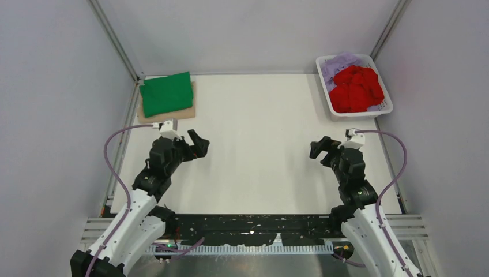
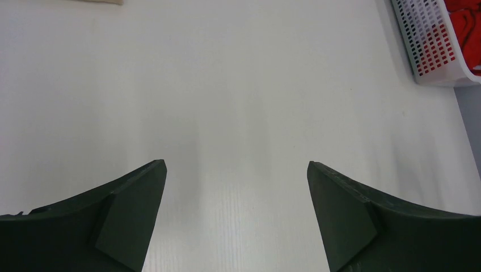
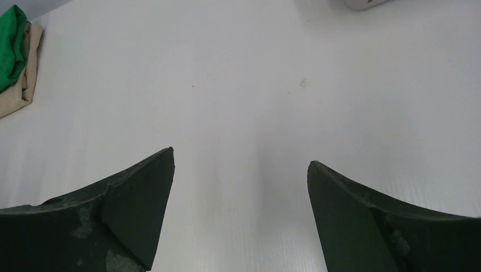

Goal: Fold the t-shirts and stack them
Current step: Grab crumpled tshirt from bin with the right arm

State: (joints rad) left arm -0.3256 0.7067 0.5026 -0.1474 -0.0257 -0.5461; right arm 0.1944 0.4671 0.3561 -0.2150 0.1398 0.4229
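A folded green t-shirt (image 1: 166,94) lies on a folded beige t-shirt (image 1: 191,111) at the table's far left corner. Both also show in the right wrist view, the green one (image 3: 10,45) over the beige one (image 3: 22,85). A crumpled red t-shirt (image 1: 356,88) and a pale lavender t-shirt (image 1: 335,66) lie in the white mesh basket (image 1: 353,113) at the far right. My left gripper (image 1: 198,143) is open and empty above the bare table, as the left wrist view (image 2: 236,170) shows. My right gripper (image 1: 319,148) is open and empty too, as seen from its wrist (image 3: 240,164).
The basket's white mesh wall (image 2: 425,51) shows at the top right of the left wrist view, red cloth (image 2: 465,22) inside it. Grey walls and metal frame posts (image 1: 118,43) enclose the white table (image 1: 254,144).
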